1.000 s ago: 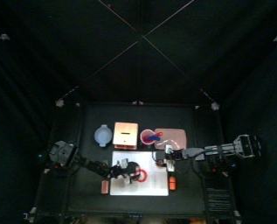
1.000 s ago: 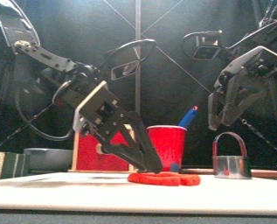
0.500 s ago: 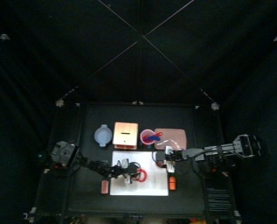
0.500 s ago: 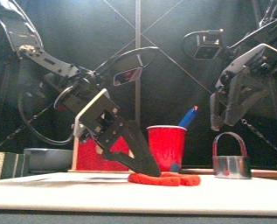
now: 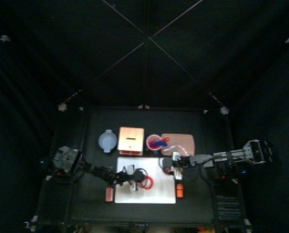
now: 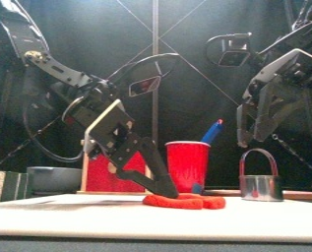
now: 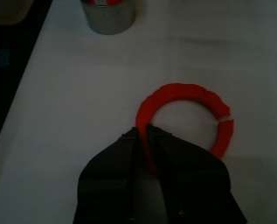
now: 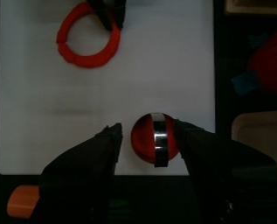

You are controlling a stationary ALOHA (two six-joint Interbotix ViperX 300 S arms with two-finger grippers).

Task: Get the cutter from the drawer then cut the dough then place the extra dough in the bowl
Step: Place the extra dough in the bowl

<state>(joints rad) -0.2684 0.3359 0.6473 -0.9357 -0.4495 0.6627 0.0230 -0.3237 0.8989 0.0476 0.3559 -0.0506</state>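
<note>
The left tool (image 6: 169, 191) reaches down at a slant onto the white cutting board (image 7: 82, 87), which lies at the front of the black worktop (image 5: 86, 206). Its 2 jaws are pressed together on one edge of the red dough ring (image 7: 206, 100). The ring lies flat near the middle of the board, and in the front view the pinched edge does not look lifted off the surface. The cutter (image 6: 260, 185) stands upright on the board to the right of the ring and clear of it, with its wire handle arching over the top. From above, the right wrist view shows a red disc of dough (image 8: 144, 142) sitting inside the cutter's rim. The right tool (image 8: 147, 129) hangs over the cutter with its 2 jaws spread, 1 on each side of it. The front view shows this tool just above the handle and not touching it. Behind the board, the wooden box (image 6: 103, 169) with its red front stands left of centre. The blue-grey bowl (image 6: 53, 179) rests on the worktop just to the box's left, and no dough can be seen in it from the top view. The red cup (image 6: 189, 163) stands behind the ring, with a blue knife (image 6: 213, 130) leaning out of it.
</note>
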